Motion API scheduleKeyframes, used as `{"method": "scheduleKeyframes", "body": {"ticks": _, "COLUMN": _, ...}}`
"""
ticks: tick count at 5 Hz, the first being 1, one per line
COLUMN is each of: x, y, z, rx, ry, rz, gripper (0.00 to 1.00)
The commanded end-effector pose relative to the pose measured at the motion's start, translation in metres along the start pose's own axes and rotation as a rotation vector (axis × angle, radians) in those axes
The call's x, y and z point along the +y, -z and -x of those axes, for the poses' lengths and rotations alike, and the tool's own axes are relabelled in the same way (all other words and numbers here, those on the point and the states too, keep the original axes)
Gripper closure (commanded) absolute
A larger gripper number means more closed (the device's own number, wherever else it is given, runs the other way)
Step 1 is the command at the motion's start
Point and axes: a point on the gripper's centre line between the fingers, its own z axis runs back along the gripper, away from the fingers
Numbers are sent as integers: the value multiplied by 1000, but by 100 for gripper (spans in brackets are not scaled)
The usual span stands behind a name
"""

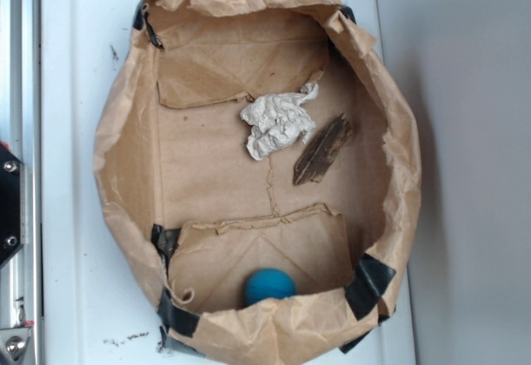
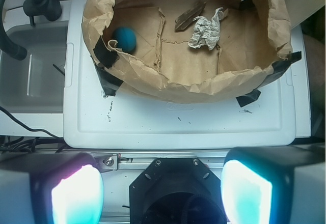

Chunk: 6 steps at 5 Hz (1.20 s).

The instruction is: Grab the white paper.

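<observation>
Lying untouched at the bag's (image 1: 124, 158) centre, just beside the wood scrap (image 1: 322, 149), the paper (image 1: 278, 124) remained ungrabbed while the gripper (image 2: 162, 193), pads apart, hung well outside the bag at frame bottom.

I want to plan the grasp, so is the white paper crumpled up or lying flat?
Crumpled. The white paper is a wrinkled, irregular wad on the brown bag's floor.

Gripper (image 2: 162, 196) seen from the wrist view, two glowing fingers (image 2: 76, 196) spread wide apart, nothing between them
</observation>
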Motion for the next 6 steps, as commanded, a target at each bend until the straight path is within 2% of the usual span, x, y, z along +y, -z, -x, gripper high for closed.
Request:
{"method": "scheduleKeyframes", "body": {"ticks": 1, "x": 0, "y": 0, "z": 0, "rx": 0, "ry": 0, "rz": 0, "gripper": 0}}
{"method": "scheduleKeyframes", "body": {"ticks": 2, "x": 16, "y": 20, "z": -49, "rx": -31, "ry": -28, "rz": -50, "gripper": 0}}
{"method": "scheduleKeyframes", "body": {"ticks": 3, "x": 28, "y": 47, "z": -96, "rx": -99, "ry": -19, "rz": -148, "gripper": 0}}
{"method": "scheduleKeyframes", "body": {"ticks": 4, "x": 38, "y": 68, "z": -120, "rx": -88, "ry": 38, "rz": -126, "gripper": 0}}
{"method": "scheduleKeyframes", "body": {"ticks": 5, "x": 55, "y": 87, "z": -135, "rx": 51, "ry": 205, "rz": 24, "gripper": 0}}
{"method": "scheduleKeyframes", "body": {"ticks": 6, "x": 55, "y": 87, "z": -135, "rx": 51, "ry": 205, "rz": 24, "gripper": 0}}
